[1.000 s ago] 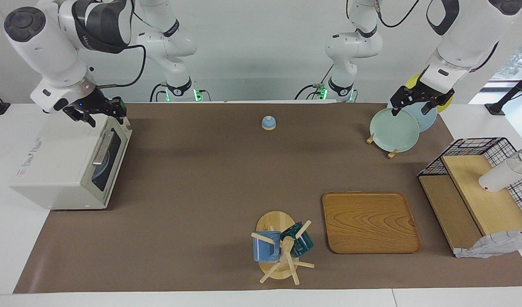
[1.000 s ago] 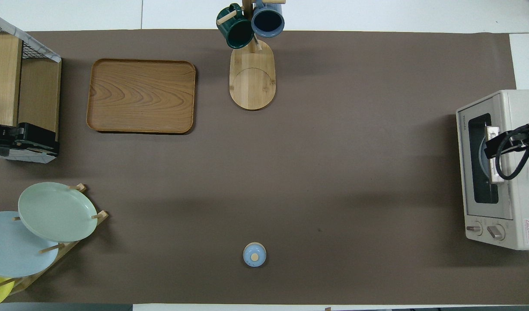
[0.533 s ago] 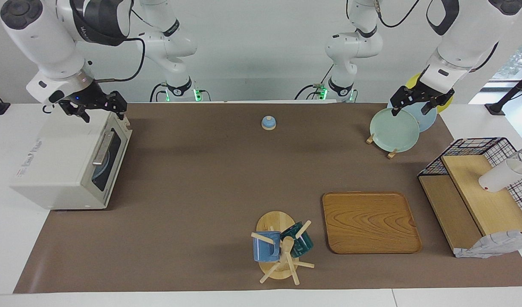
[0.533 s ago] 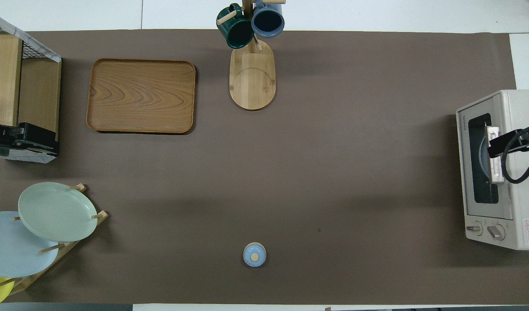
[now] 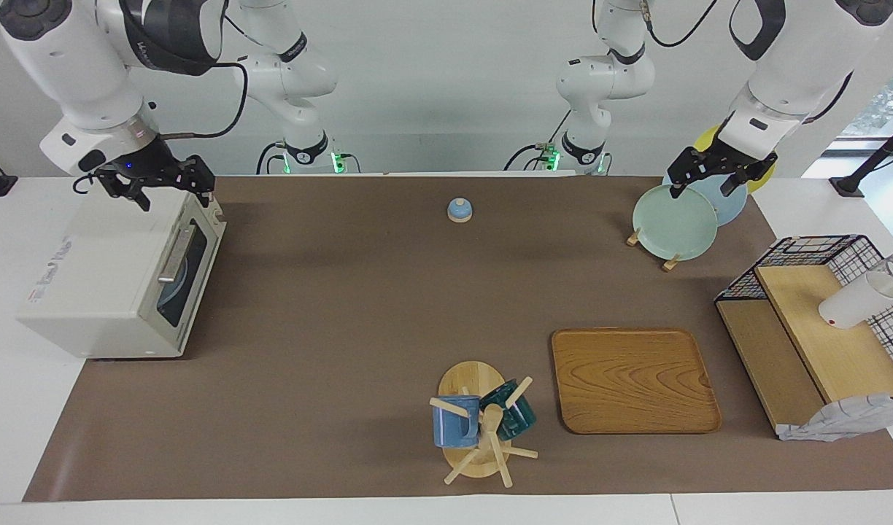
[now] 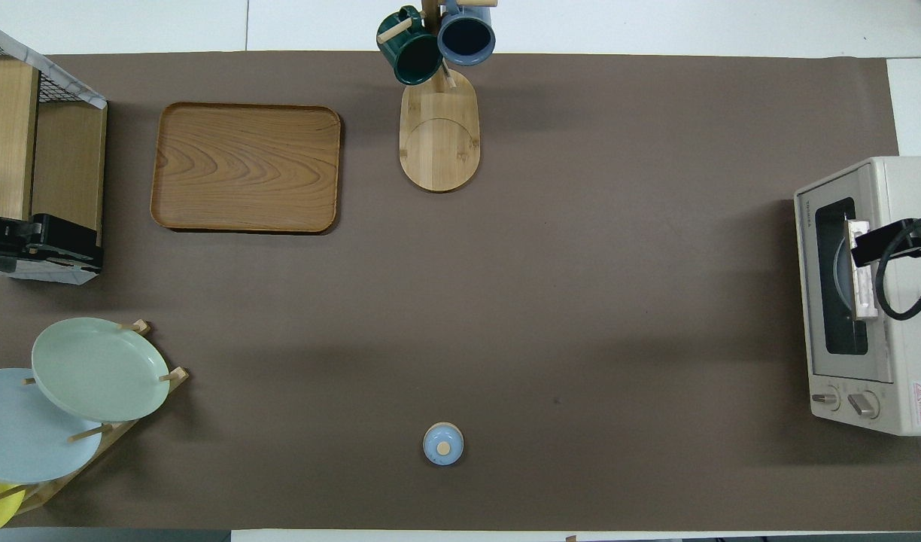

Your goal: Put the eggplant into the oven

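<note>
The white oven [image 5: 103, 284] stands at the right arm's end of the table, its dark glass door shut, with a metal bar handle [image 5: 175, 254]. It also shows in the overhead view [image 6: 908, 196]. A pale round shape shows through the glass. The eggplant is hidden or out of view. My right gripper [image 5: 175, 198] hangs open and empty just above the oven's top, near the door's upper edge; it also shows in the overhead view [image 6: 870, 247]. My left gripper [image 5: 702, 191] waits open and empty beside the plate rack.
A rack of plates [image 5: 674, 222] stands at the left arm's end, with a wire basket [image 5: 818, 328] holding a white cup [image 5: 855, 302] beside it. A wooden tray [image 5: 634, 379], a mug tree [image 5: 483, 426] and a small blue knobbed lid [image 5: 459, 210] lie mid-table.
My right gripper has risen a little and opened fully. The left arm has not moved.
</note>
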Robot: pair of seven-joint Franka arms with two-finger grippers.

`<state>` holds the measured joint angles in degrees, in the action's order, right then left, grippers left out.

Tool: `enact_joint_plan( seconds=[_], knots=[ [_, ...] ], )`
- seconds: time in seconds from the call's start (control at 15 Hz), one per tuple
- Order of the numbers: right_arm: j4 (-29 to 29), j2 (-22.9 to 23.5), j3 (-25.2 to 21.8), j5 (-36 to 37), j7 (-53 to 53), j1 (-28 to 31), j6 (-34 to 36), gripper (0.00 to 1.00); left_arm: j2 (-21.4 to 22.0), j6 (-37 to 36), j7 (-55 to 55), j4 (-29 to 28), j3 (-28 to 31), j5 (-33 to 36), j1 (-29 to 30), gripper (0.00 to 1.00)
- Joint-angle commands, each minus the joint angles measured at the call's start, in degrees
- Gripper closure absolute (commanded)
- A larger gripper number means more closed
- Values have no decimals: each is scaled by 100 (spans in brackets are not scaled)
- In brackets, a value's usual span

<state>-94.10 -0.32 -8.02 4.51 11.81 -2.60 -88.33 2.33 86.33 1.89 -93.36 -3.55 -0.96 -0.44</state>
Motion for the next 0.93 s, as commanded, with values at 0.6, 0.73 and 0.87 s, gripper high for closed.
enact_joint_plan(
  seconds=[0.6, 0.73, 0.87],
  knots=[
    [-222, -135, -41, -125, -442, 40, -132, 0, 57, -81, -22, -6, -5, 105, 0, 0],
    [-222, -135, -6, -125, -434, 40, -123, 0, 57, -81, -22, -6, -5, 105, 8, 0],
    [-222, -135, -6, -117, -425, 40, -115, 0, 57, -81, -22, -6, -5, 105, 0, 0]
  ],
)
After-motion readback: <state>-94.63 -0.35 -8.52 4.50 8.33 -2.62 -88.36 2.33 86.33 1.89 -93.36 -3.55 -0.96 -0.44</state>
